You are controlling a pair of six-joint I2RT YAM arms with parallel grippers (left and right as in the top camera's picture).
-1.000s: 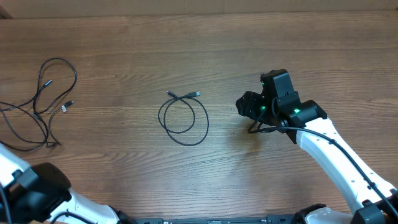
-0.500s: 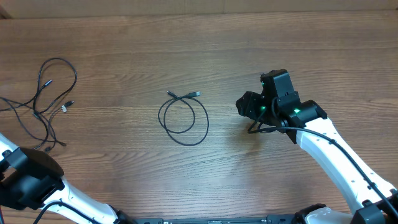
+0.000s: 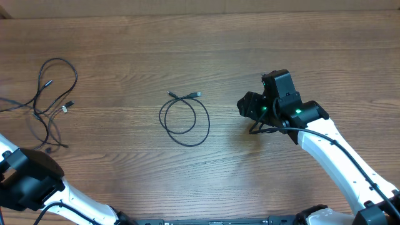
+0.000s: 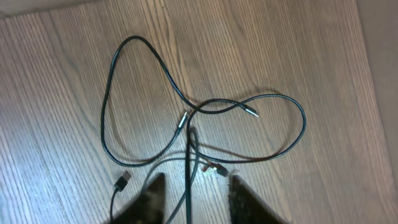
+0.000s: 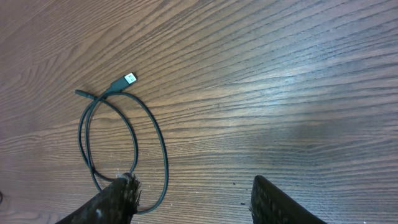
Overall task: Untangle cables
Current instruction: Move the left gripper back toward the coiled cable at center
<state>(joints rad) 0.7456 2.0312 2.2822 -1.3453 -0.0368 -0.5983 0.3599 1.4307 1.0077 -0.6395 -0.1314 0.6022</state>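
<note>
Overhead: on the wooden table point(image 3: 312, 50), the tangled cables point(image 3: 47, 103) sprawl by the left edge, with the left arm point(image 3: 28, 184) at the near left corner. A separate coiled cable point(image 3: 161, 117) lies around the middle, well apart from the tangle. The right gripper point(image 3: 251, 107) sits just right of that coil.

Left wrist: the left gripper point(image 4: 196, 202) has its jaws parted. One thin strand of the tangle point(image 4: 189, 115) runs between them, unclamped.

Right wrist: the right gripper point(image 5: 196, 202) stands wide apart and holds nothing. The coil point(image 5: 165, 163) reaches its left finger point(image 5: 118, 199), with the USB plug point(image 5: 129, 79) at the coil's far end.
</note>
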